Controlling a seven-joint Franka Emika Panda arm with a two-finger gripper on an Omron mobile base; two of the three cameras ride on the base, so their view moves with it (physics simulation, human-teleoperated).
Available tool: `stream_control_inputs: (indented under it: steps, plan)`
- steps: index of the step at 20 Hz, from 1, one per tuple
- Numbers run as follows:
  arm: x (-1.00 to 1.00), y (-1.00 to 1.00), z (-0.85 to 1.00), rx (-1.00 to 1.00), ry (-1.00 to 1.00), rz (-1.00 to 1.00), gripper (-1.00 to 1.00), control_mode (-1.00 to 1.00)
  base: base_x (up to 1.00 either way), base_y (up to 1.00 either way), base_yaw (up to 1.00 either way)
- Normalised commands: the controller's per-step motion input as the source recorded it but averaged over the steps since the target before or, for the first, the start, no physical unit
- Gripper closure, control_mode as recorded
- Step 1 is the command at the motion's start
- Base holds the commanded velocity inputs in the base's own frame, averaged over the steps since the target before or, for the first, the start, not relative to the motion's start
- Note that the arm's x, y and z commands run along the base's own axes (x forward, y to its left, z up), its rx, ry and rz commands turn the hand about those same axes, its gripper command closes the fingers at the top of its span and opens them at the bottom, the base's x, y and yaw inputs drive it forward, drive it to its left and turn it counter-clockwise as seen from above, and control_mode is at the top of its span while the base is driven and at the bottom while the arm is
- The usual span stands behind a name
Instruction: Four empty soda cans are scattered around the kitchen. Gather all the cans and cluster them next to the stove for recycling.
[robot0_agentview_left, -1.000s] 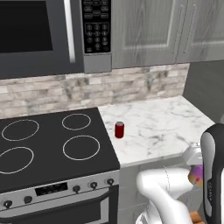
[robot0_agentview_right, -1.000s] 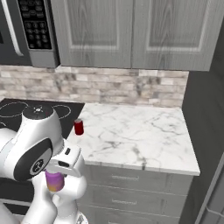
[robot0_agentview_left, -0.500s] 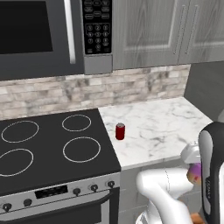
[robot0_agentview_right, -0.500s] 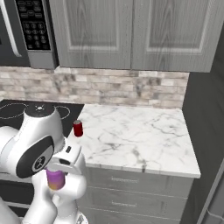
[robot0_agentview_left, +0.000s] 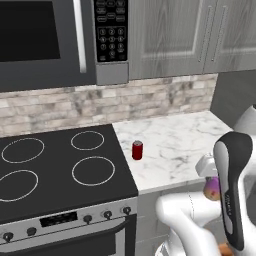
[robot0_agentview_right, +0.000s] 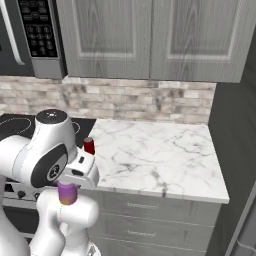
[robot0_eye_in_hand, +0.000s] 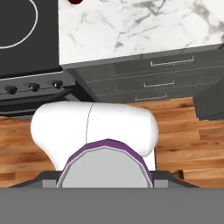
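Note:
My gripper (robot0_agentview_left: 213, 184) is shut on a pink-purple soda can (robot0_agentview_left: 214, 189), held low in front of the counter edge, below the counter top. From the right, the can (robot0_agentview_right: 66, 193) hangs under the hand (robot0_agentview_right: 68, 186). The hand view looks down on its silver top with a purple rim (robot0_eye_in_hand: 105, 168); the fingertips show on both sides of it. A red soda can (robot0_agentview_left: 137, 150) stands upright on the marble counter beside the stove (robot0_agentview_left: 50, 165), also seen from the right (robot0_agentview_right: 89, 145) and at the hand view's top edge (robot0_eye_in_hand: 75, 1). The black cooktop (robot0_agentview_right: 10, 125) (robot0_eye_in_hand: 26, 35) lies left of it.
The marble counter (robot0_agentview_left: 175, 145) runs right of the stove to a dark tall panel (robot0_agentview_right: 235, 150). A microwave (robot0_agentview_left: 50, 40) and grey wall cabinets (robot0_agentview_right: 150, 40) hang above. Grey drawers (robot0_eye_in_hand: 166, 78) sit under the counter, with wooden floor (robot0_eye_in_hand: 183, 131) below.
The hand with the pink-purple can has risen a little and drifted toward the counter edge. The red can and the views have stayed put.

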Motion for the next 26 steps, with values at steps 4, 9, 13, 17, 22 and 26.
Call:
stream_control_inputs:
  steps: [4, 9, 13, 17, 22, 26]
  plan:
    - [0.45, 0.1, 0.0, -0.01, -0.01, 0.01, 1.0, -1.0, 0.0, 0.0, 0.0]
    - [0.4, 0.0, 0.0, -0.03, 0.0, 0.0, 1.0, -1.0, 0.0, 0.0, 0.0]
    - [0.53, 0.0, 0.0, -0.04, 0.0, 0.0, 1.0, -1.0, 0.0, 0.0, 0.0]
    - [0.64, 0.0, -0.1, -0.04, 0.0, 0.0, 1.0, -1.0, 0.0, 0.0, 0.0]
    - [0.51, 0.0, -0.07, -0.01, 0.0, 0.0, 1.0, -1.0, 0.0, 0.0, 0.0]
    - [0.42, 0.0, -0.12, 0.0, 0.0, 0.04, 1.0, -1.0, 0.0, 0.0, 0.0]
